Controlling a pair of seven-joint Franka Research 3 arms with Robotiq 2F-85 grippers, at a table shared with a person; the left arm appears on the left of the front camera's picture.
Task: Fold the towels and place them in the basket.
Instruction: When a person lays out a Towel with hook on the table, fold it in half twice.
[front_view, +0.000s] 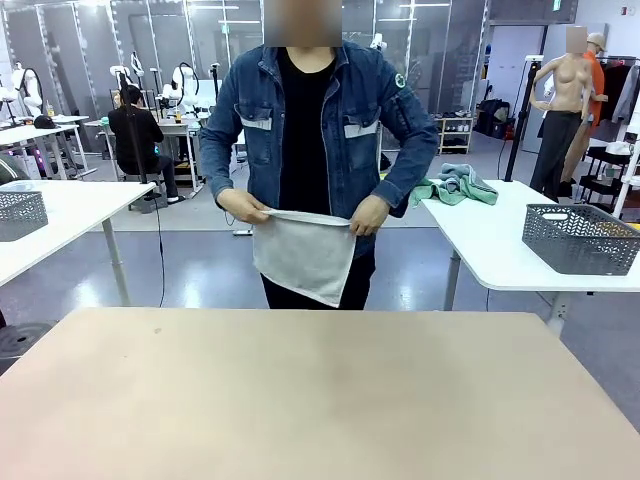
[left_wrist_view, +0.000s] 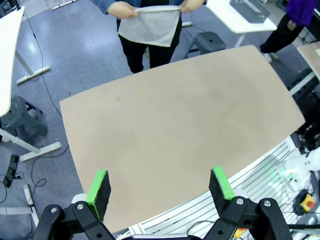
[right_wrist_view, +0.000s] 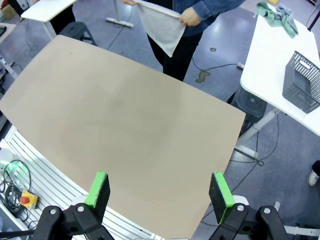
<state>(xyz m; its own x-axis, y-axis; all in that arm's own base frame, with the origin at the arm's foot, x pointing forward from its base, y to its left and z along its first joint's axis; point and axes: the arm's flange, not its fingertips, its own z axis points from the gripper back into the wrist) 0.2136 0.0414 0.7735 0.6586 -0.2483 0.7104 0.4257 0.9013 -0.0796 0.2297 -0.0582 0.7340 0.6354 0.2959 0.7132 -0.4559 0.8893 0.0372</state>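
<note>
Beyond the table (front_view: 300, 400), the person's hands (front_view: 370, 214) pinch the hanging pale towel (front_view: 303, 255) by its top edge.

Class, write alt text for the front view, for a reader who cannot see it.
A person in a denim jacket stands behind a tan table, holding a pale off-white towel by its top edge with both hands. Farther back, a white table at picture right carries a mint green towel and a dark mesh basket.

towels (front_view: 303, 255) (front_view: 437, 190): 2 | mesh baskets (front_view: 580, 238) (front_view: 20, 213): 2 | end effectors (left_wrist_view: 158, 172) (right_wrist_view: 158, 176): 2 | grey-blue cloth (right_wrist_view: 286, 11): 1
</note>
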